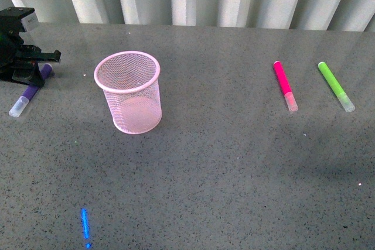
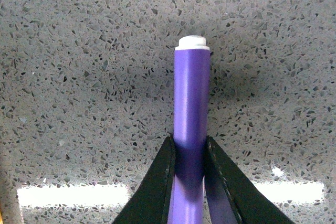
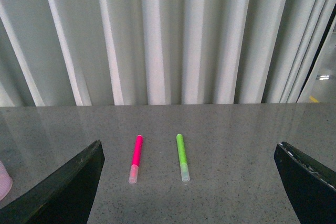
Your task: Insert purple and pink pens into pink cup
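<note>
Purple pen (image 1: 26, 95) lies flat on the table (image 1: 205, 162), left of the pink cup (image 1: 132, 109) and apart from it. Your left gripper (image 1: 32, 65) pinches its barrel, probably ready for lifting. Your right gripper (image 3: 190, 147) stands wide open, facing the untouched pink pen (image 1: 285, 86).

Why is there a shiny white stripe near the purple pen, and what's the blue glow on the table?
Left wrist view: the white stripe looks like glare, light bouncing off the table by the purple pen. Front view: the blue streak is probably another reflected light; its source isn't shown.
</note>
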Available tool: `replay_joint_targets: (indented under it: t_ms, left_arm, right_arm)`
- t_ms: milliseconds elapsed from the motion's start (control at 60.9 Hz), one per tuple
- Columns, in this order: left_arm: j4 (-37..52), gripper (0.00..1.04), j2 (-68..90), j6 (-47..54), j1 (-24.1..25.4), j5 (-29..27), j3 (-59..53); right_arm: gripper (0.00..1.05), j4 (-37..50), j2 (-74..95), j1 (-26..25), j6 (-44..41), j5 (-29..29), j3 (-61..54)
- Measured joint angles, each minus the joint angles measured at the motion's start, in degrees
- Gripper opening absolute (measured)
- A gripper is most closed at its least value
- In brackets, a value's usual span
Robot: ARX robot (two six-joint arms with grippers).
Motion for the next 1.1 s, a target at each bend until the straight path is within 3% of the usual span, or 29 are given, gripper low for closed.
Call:
replay_joint_targets:
  t_ms: [279,525,706,903,1100]
  left_arm:
    - [14.71,0.12,-7.69,-4.59,-0.35,3.96,-12.22]
    - [24.22,0.12,-17.18,-9.27,-1.18,3.19,-17.88]
    - [42.16,0.12,-26.38,-15.78,-3.48,0.28,-27.23]
    - [72.37,0.12,-32.87,-25.33,-12.76,-5.18,-43.95]
    - [86.33,0.12,-28.3,-27.85,-23.71,-15.08,-49.66]
  right_arm:
    - [0.98,0.0,0.0,0.0,0.0,0.0,0.0]
    - [0.98,0.0,0.0,0.0,0.0,0.0,0.0]
    - [0.98,0.0,0.0,0.0,0.0,0.0,0.0]
    - [0.98,0.0,0.0,0.0,0.0,0.0,0.0]
    - [0.98,0.0,0.0,0.0,0.0,0.0,0.0]
